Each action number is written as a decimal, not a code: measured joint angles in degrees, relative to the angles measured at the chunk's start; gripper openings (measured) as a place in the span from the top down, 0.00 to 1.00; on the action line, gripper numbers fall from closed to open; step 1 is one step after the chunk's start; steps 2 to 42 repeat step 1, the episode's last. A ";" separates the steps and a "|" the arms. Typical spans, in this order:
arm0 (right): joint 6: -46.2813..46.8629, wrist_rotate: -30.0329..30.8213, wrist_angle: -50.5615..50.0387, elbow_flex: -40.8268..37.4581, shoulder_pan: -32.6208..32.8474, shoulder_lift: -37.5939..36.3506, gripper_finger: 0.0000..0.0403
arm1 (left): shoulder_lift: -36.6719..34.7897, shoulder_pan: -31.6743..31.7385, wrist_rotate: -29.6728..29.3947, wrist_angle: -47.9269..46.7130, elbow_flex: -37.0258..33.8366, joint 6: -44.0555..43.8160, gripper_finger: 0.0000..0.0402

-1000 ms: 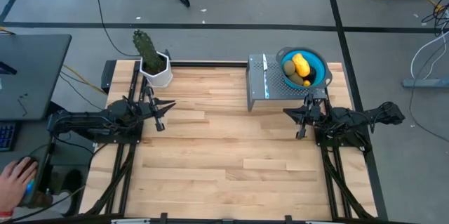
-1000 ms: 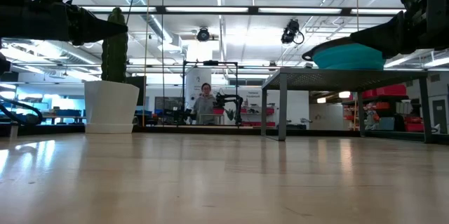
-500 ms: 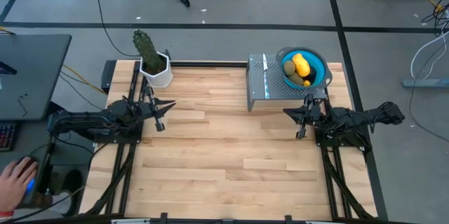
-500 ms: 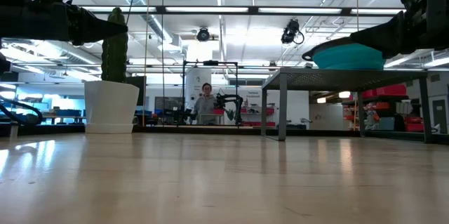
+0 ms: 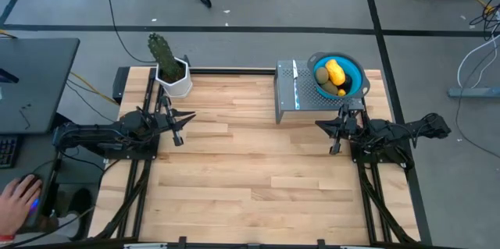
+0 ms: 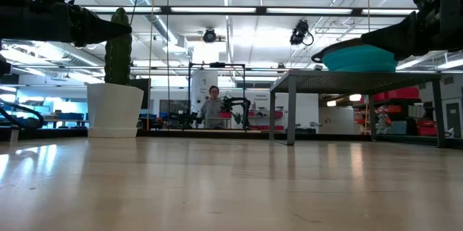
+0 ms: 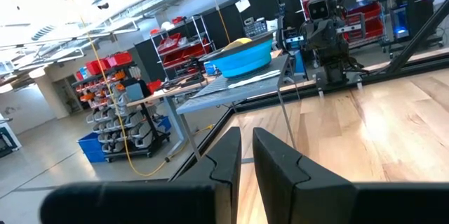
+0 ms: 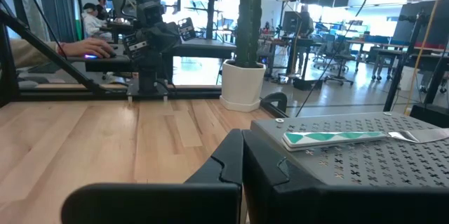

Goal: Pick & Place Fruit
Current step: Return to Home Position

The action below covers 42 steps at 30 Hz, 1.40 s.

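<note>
On the shelf point(image 5: 291, 102): fruit point(image 5: 334, 72) in bowl point(image 5: 356, 67) | left gripper point(image 5: 187, 116) near cactus point(image 5: 162, 50), open a crack, empty | right gripper point(image 5: 322, 124) by shelf, seems shut, empty

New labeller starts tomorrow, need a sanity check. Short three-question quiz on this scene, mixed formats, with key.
1. True or false: the yellow oblong toy fruit lies on the bare wooden table.
2. Where does the teal-handled, silver-bladed knife lie? A in the blue plastic strainer bowl; B on the grey perforated metal shelf, beside that bowl; C in the right gripper.
3. Which gripper is nearer the green cactus in the white pot?
Key: 1 false, it sits in the bowl. 2 B. 3 the left gripper; the right one waits near the shelf.
</note>
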 joint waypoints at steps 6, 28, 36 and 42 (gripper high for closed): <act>0.02 0.02 0.00 0.00 0.00 -0.02 0.99 | -0.01 0.02 0.01 0.00 0.01 -0.10 0.89; 0.02 0.02 0.00 0.00 0.00 -0.02 0.99 | -0.01 0.02 0.01 0.00 0.01 -0.10 0.89; 0.02 0.02 0.00 0.00 0.00 -0.02 0.99 | -0.01 0.02 0.01 0.00 0.01 -0.10 0.89; 0.02 0.02 0.00 0.00 0.00 -0.02 0.99 | -0.01 0.02 0.01 0.00 0.01 -0.10 0.89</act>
